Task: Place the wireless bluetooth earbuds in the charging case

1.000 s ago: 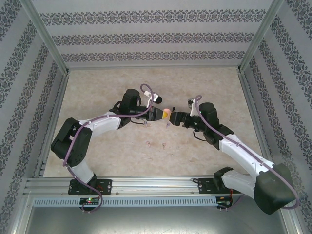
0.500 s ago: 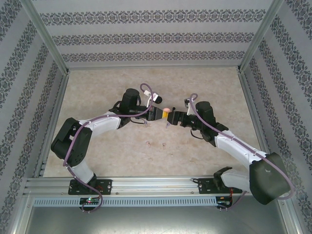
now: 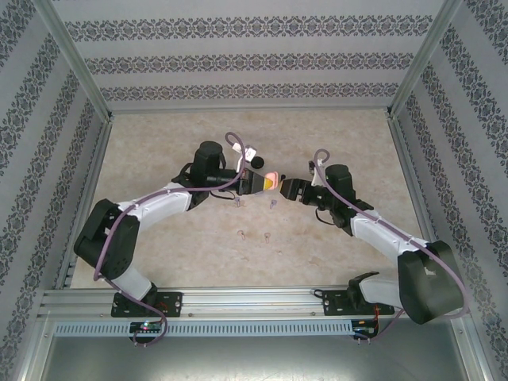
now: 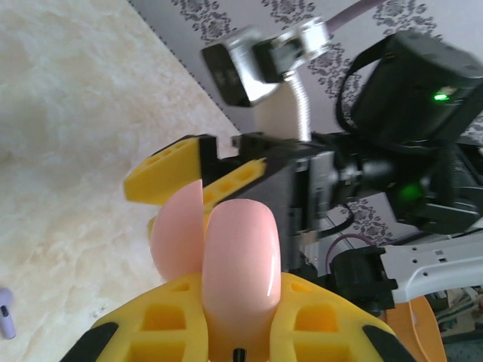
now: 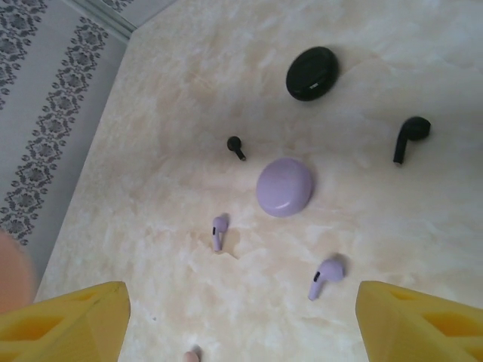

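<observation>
- The marbled table (image 3: 159,151) fills the middle of the top view, with patterned walls around it.
- The left arm (image 3: 159,202) rises from the lower left. It bends at the elbow and stretches flat toward the centre of the frame.
- The right arm (image 3: 381,230) comes up from the lower right and also reaches in toward the centre, so the two wrists face each other.
- The left gripper (image 3: 268,181) is clenched on the pink charging case (image 4: 241,256). The case stands between its yellow fingers in the lower middle of the left wrist view and looks parted into two lobes.
- The right gripper (image 5: 241,302) is spread wide with nothing between its fingers. Its tips sit just beside the case's far end.
- In the right wrist view a purple disc (image 5: 284,187) lies at centre and a black disc (image 5: 312,73) lies above it, both on the table.
- The black earbuds lie apart: one at right (image 5: 411,136), and a smaller-looking one (image 5: 236,146) left of the discs.
- The purple earbuds (image 5: 219,231) lie below the purple disc, the second (image 5: 325,276) further right.
- A pinkish bud (image 5: 192,354) shows at the bottom edge.
</observation>
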